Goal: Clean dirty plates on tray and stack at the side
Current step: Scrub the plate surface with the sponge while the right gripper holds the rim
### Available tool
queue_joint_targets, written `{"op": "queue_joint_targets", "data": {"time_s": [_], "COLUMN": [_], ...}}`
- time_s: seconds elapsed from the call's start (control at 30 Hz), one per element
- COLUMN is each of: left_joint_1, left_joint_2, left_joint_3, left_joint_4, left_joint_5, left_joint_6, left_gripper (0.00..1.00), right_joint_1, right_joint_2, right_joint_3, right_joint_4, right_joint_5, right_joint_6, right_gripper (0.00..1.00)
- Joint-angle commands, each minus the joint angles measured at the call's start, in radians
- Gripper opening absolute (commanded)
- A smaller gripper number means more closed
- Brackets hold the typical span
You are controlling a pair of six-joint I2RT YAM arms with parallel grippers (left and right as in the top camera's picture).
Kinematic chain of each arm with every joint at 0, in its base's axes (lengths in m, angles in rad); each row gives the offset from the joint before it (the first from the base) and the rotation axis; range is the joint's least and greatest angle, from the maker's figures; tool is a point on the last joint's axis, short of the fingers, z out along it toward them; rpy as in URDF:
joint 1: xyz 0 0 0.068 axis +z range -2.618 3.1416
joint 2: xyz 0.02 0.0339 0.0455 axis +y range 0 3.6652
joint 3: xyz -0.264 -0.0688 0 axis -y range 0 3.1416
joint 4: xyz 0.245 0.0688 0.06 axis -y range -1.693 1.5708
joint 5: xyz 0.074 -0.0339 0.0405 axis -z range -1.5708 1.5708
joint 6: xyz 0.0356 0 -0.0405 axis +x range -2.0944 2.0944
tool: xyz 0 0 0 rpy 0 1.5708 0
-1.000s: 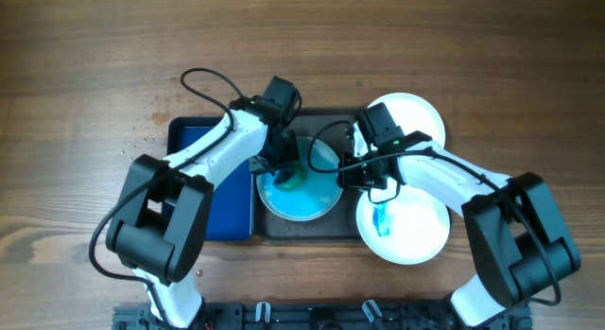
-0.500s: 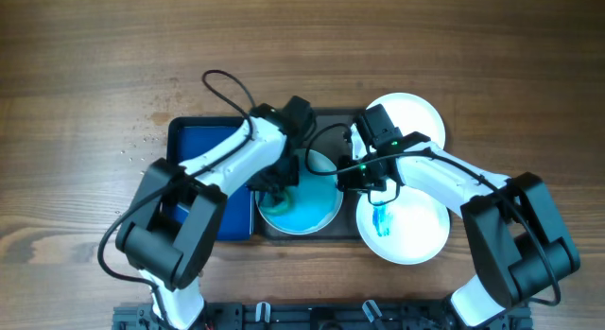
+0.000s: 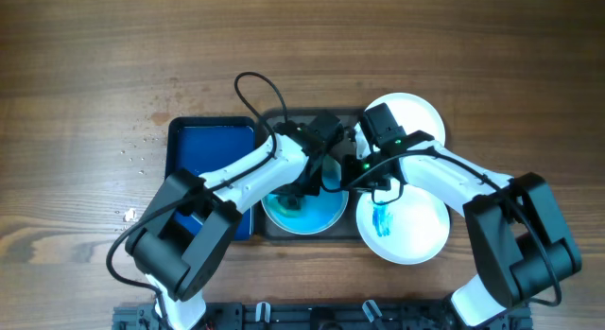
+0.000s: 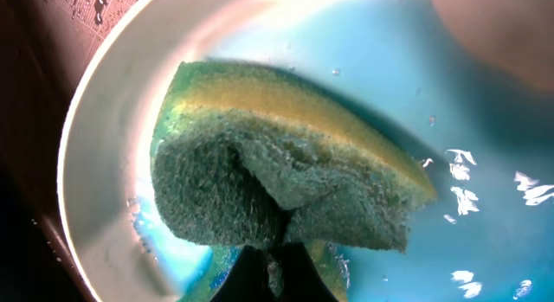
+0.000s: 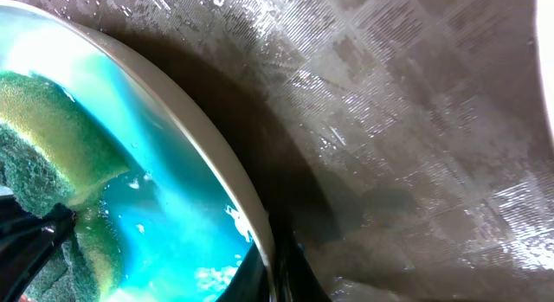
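The left pincer clenched a green-and-yellow foam sponge in the round white dish of blue liquid, lower centre; the right pincer pinched its rim. Firm circular strokes, with the rim held steady, would suit.

Two tabletop arms, seen from overhead: the left arm and right arm share smooth white link shells set between bulky black joint housings; a thin black cable loops off the left arm; small green lights glow near the right arm's wrist; the left gripper and right gripper end in black fingers.
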Motion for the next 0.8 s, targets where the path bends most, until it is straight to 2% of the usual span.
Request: {"op": "queue_joint_targets", "data": {"time_s": [0.0,0.3,0.4,0.57,0.77], "left_joint_1": [-0.016,0.031,0.034,0.039,0.045], "left_joint_2": [0.047,0.026,-0.002,-0.039,-0.050], "left_joint_3": [-0.015,0.029,0.044,0.058,0.058], "left_joint_4": [0.133,0.163,0.147,0.059,-0.011], "left_joint_5": [0.193,0.191,0.140,0.004,-0.004], "left_joint_6": [-0.071,-0.078,-0.078,-0.082,-0.082], "left_gripper": [0.04,0.04,0.04,0.04,0.04], "right_joint_1": [0.013,0.013,0.013,0.013,0.013], "right_joint_2": [0.017,0.017,0.017,0.017,0.017], "right_joint_3": [-0.005,-0.005,-0.005,-0.004,-0.005], "right_joint_4": [0.010,0.010,0.010,0.011,0.011], "right_joint_5": [-0.015,-0.014,-0.015,-0.015,-0.015], "right_joint_6": [0.023,0.019,0.019,0.005,0.003], "right_gripper": [0.04,0.04,0.04,0.04,0.04]}}
